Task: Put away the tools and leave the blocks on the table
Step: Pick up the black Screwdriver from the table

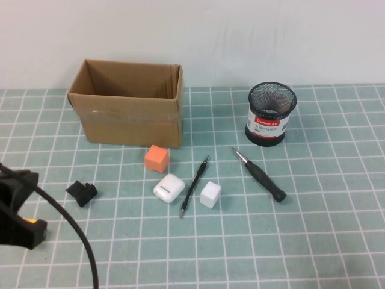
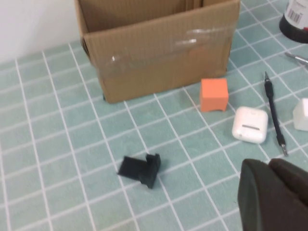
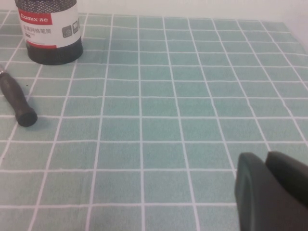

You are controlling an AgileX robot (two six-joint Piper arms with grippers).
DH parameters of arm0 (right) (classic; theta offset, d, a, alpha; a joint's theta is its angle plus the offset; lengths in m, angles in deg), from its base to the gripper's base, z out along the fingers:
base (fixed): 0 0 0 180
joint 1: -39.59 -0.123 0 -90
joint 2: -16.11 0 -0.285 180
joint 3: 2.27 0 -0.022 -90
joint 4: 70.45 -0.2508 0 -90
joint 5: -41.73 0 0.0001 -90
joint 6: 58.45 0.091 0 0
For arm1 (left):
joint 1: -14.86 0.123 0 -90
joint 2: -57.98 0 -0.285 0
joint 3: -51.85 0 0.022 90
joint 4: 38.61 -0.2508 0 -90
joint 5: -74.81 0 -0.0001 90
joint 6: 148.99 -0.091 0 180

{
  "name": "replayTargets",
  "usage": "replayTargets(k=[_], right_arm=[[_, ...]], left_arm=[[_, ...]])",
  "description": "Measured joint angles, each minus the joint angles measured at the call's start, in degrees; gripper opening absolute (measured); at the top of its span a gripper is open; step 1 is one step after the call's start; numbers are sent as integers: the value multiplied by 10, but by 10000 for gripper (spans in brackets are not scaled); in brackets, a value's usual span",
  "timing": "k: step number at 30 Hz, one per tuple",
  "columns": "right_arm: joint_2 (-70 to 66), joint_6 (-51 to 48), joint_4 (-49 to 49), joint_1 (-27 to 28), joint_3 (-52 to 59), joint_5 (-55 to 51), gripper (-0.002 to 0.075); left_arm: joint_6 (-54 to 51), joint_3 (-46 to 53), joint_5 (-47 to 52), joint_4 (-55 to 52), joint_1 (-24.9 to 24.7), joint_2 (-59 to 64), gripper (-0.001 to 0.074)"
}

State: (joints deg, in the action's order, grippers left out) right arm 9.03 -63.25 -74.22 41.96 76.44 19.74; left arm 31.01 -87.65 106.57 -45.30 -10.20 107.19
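Observation:
A black-handled screwdriver lies on the table in front of the mesh cup. Between a white block and a white case lies a thin black stick tool. An orange block sits just in front of the box. My left arm is at the front left. My left gripper is shut on nothing and hangs over bare mat, short of the stick tool. My right gripper is out of the high view. It is shut and empty over bare mat, away from the screwdriver handle.
An open cardboard box stands at the back left. A black mesh cup stands at the back right. A small black lumpy thing lies near my left arm, whose cable trails over the front left.

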Motion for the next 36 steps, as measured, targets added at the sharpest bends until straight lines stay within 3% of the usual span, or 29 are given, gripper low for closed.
replayTargets(k=[14,17,21,27,36], right_arm=[[0,0,0,0,0,0,-7],[0,0,0,0,0,0,-7],[0,0,0,0,0,0,-7],[0,0,0,0,0,0,-8],[0,0,0,0,0,0,-7]], left_arm=[[9,8,9,12,0,-1,0],[9,35,-40,11,0,-15,0],[0,120,-199,7,8,-83,0],[-24,256,-391,16,78,-237,0],[-36,377,-420,56,209,-411,0]])
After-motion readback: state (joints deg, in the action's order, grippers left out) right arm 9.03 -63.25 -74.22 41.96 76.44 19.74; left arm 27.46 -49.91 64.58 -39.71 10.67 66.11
